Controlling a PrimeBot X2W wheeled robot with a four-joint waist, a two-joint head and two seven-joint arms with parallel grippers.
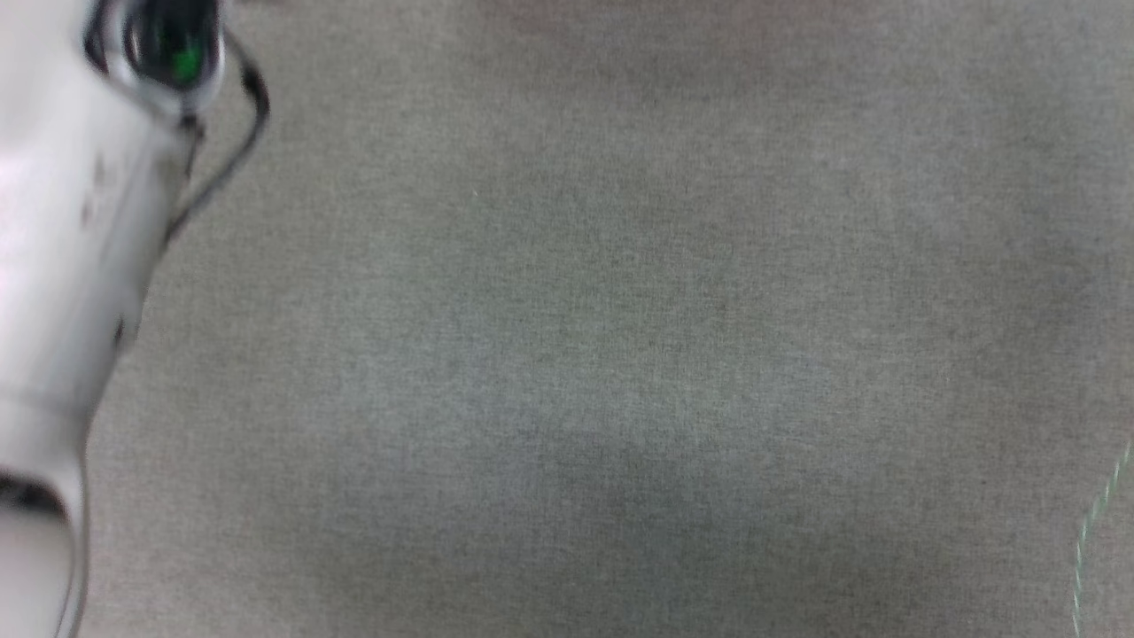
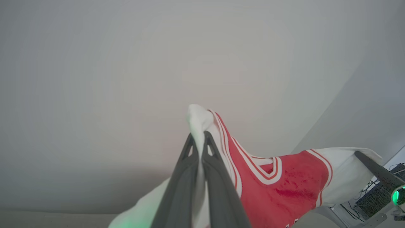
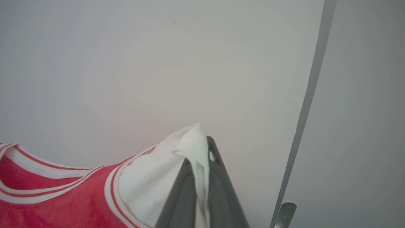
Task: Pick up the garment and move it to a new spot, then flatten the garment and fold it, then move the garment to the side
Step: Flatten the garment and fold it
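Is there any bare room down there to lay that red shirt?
Yes: the grey surface is bare from the pale forearm at the left to the thin thread near the right edge. Crowded along the left, by that forearm and its cable.

The soft red jersey shirt point(image 2: 284, 186) has white sleeves and white-and-red striped trim along its round neck and armholes. The left gripper point(image 2: 199, 136) and right gripper point(image 3: 200, 152) have dark grey fingers. The flat woven cloth surface point(image 1: 620, 310) is mottled grey-beige. The smooth forearm shell point(image 1: 80, 230) is white.
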